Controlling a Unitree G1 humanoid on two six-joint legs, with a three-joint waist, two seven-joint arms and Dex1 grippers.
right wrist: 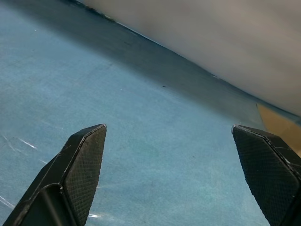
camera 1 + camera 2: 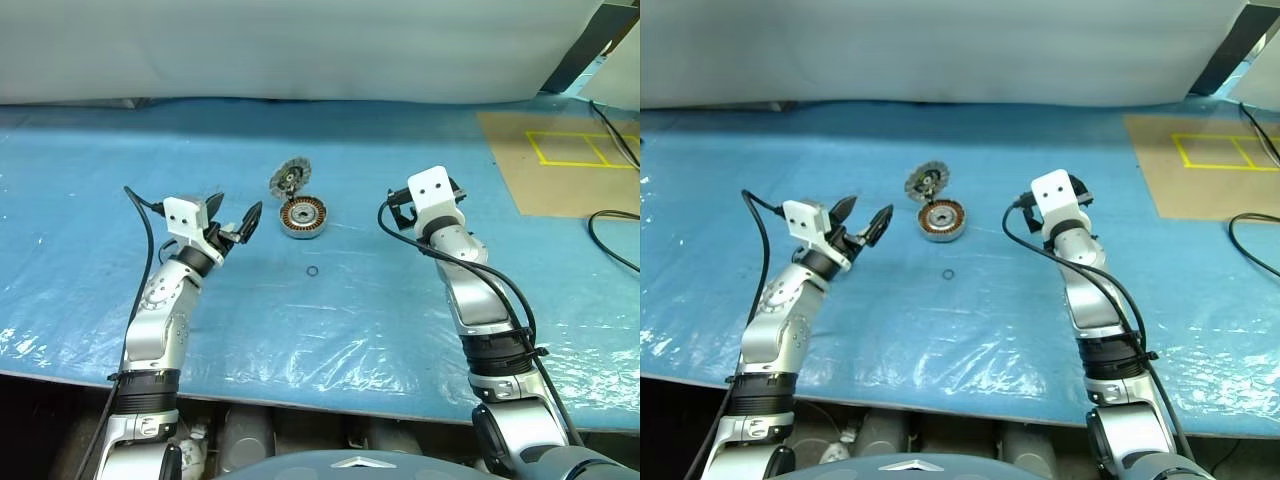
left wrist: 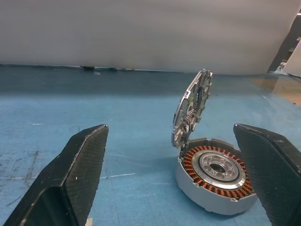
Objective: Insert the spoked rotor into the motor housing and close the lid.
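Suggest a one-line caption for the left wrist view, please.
Open left gripper facing the motor housing, its lid standing upright.

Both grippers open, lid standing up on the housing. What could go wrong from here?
1. The lid stands tilted on the motor housing rim; a nudge from the left gripper may topple it.
2. The housing sits loose on the plastic sheet and could slide when pushed.
3. The small black O-ring lies loose just in front of the housing and could be swept away.
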